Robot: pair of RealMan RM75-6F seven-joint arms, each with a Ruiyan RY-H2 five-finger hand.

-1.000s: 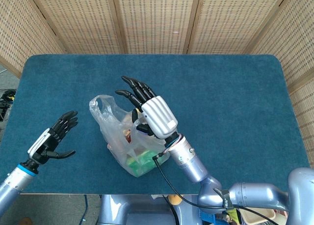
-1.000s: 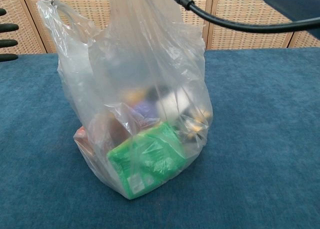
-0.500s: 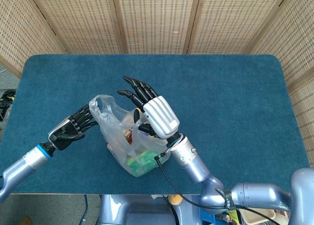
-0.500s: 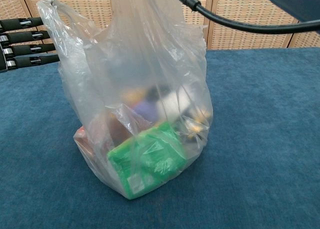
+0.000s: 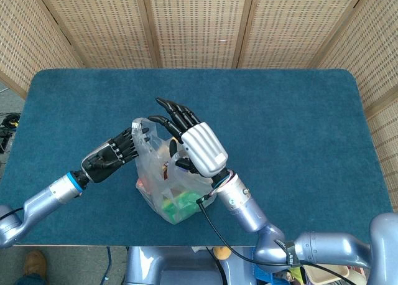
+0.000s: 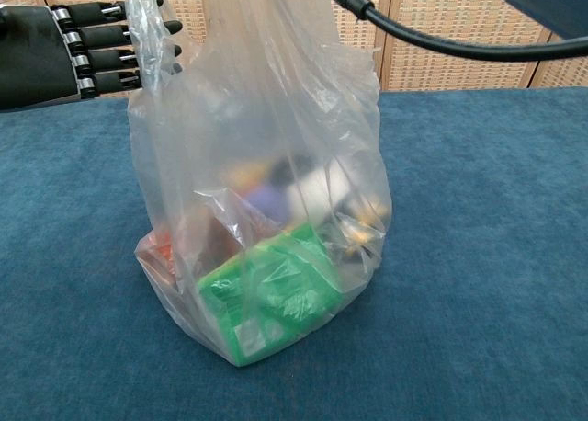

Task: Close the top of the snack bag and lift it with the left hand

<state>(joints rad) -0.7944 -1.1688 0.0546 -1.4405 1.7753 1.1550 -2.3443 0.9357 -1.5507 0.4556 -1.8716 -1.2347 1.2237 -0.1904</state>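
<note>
The clear, thin plastic snack bag (image 5: 163, 176), with a green packet and other wrapped snacks visible inside, stands on the blue carpeted tabletop (image 5: 298, 129) at the lower centre of the head view. Over the last second the black-fingered left hand (image 5: 114, 155) has been brought in from the lower left of the frame, where it hovered well apart from the bag, and is now pressed against the bag's left handle loop. That loop, which 1 second ago flared out to the left, has been pushed inward toward the middle, so the bag's mouth is seen narrower. In the chest view the left hand's fingers (image 6: 110, 37) are extended nearly straight against the plastic at the upper left; no closed grasp is shown. The white-backed right hand (image 5: 198, 145) has hardly moved; its fingers are spread above the bag's right side, and whether the other handle is caught under it cannot be told. The closing step is judged under way, with gathering and lifting not yet done.
</note>
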